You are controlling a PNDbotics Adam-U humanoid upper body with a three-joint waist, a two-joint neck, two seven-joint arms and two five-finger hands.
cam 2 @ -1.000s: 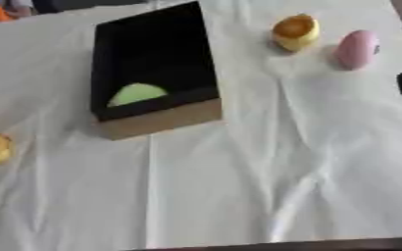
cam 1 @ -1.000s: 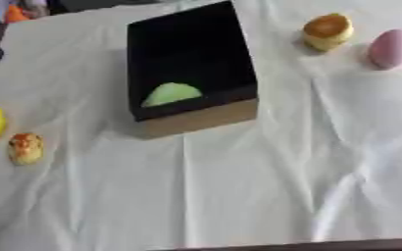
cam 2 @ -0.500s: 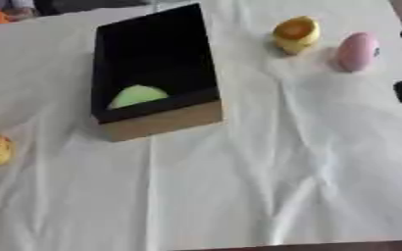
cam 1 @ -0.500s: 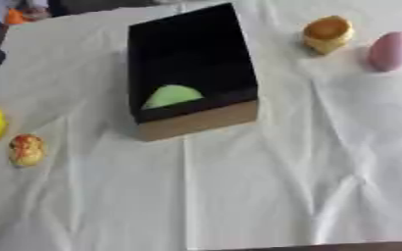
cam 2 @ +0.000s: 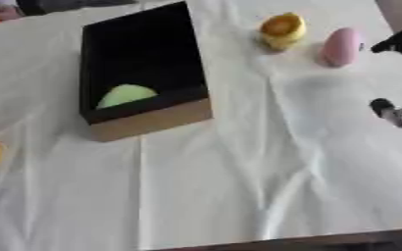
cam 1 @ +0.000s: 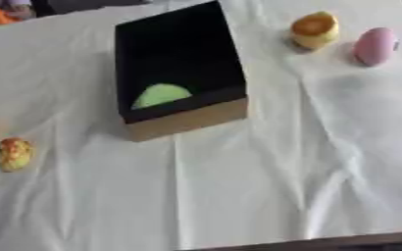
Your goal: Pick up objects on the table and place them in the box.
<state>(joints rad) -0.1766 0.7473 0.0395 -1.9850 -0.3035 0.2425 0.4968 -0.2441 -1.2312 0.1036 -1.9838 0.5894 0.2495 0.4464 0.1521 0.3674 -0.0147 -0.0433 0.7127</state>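
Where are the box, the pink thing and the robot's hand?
box [cam 1: 187, 121]: left eye view, tan front wall.
pink thing [cam 2: 341, 46]: right eye view, its middle.
right hand [cam 2: 399, 41]: right eye view, a dark finger at the edge.

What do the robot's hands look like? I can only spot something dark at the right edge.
Only the right hand shows, at the right eye view's edge: black fingers with rounded tips, and a greyish lighter patch on the lower one. No cables or markings are visible. The left hand is out of view.
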